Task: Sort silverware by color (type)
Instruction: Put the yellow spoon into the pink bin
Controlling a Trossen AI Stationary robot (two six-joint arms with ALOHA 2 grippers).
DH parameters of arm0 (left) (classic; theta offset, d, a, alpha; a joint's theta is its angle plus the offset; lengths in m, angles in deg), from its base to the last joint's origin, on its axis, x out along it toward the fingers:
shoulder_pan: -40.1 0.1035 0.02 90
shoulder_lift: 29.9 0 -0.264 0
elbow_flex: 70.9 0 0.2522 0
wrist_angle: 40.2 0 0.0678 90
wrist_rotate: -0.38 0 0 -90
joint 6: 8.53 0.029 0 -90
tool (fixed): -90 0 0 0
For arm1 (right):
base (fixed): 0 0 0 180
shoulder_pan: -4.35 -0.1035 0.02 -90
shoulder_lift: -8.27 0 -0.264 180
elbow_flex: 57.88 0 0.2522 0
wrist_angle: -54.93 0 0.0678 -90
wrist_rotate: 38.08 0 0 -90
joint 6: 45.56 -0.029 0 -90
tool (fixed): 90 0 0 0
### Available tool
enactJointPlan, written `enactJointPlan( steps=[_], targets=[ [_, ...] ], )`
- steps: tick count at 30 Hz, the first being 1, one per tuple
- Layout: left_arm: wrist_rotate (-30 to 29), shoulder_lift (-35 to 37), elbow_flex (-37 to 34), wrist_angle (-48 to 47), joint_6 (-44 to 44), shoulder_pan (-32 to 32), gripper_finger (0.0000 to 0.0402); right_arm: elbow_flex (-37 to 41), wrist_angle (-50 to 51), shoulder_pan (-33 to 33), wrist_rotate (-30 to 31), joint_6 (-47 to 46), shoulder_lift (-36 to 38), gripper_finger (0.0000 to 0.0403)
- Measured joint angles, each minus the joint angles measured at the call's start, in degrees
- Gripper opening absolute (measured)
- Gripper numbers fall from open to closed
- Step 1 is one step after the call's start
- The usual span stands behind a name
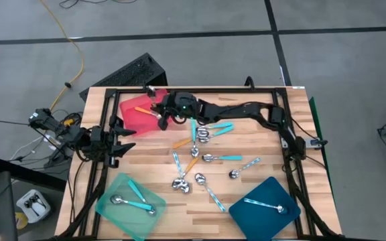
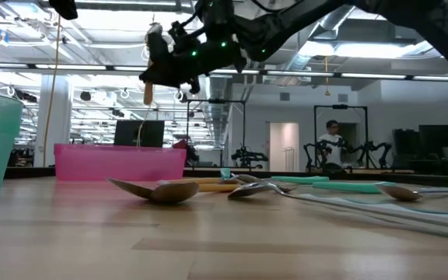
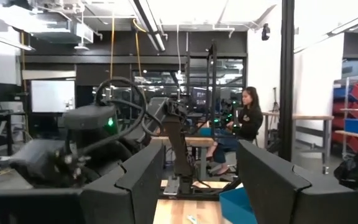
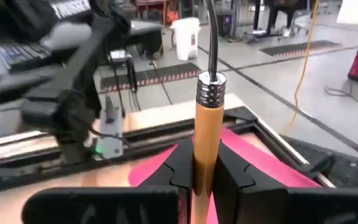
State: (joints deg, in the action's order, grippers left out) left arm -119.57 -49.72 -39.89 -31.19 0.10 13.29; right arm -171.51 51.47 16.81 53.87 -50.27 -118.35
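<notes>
High view: the right gripper [image 1: 161,115] hangs over the red tray [image 1: 139,115] at 10 o'clock; one orange spoon [image 1: 141,109] lies there, two turquoise spoons [image 1: 134,195] in the mint tray [image 1: 112,194], one in the blue tray [image 1: 273,217]. Left wrist view: the left gripper [image 3: 201,180] stands apart, empty. Right wrist view: fingers [image 4: 178,169] clamp an orange-handled spoon [image 4: 206,134].

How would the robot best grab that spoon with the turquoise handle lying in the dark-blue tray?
Probably by the middle of the handle, from straight above. The turquoise-handled spoon lies flat in the dark-blue tray, its thin handle pointing towards the table's middle, so fingers should straddle it crosswise; the rounded bowl gives poorer purchase.
</notes>
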Motion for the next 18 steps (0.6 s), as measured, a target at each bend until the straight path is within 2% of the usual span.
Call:
enactJointPlan(
  steps=[4, 7, 11, 14, 18],
  targets=[
    [-0.84, 0.01, 0.00, 0.10, 1.25, -0.02, 0.0190, -4.89, 3.39, 0.43, 0.86, 1.17, -3.91, 0.0054],
    [-0.90, 0.01, 0.00, 0.12, 1.44, -0.02, 0.0190, -11.61, 11.42, 0.24, 1.67, 4.03, -7.22, 0.0054],
    [-0.98, 0.01, 0.00, 0.10, 1.44, -0.02, 0.0190, -22.01, 24.66, -0.97, 7.90, 9.76, -12.56, 0.0054],
    [-1.34, 0.01, 0.00, 0.12, 1.44, -0.02, 0.0190, -27.83, 29.43, -1.39, 8.20, 11.07, -15.45, 0.0054],
    [-1.83, 0.01, 0.00, 0.02, 1.66, -0.02, 0.0190, -31.79, 34.20, -0.66, 10.05, 11.68, -17.00, 0.0054]
  ],
)
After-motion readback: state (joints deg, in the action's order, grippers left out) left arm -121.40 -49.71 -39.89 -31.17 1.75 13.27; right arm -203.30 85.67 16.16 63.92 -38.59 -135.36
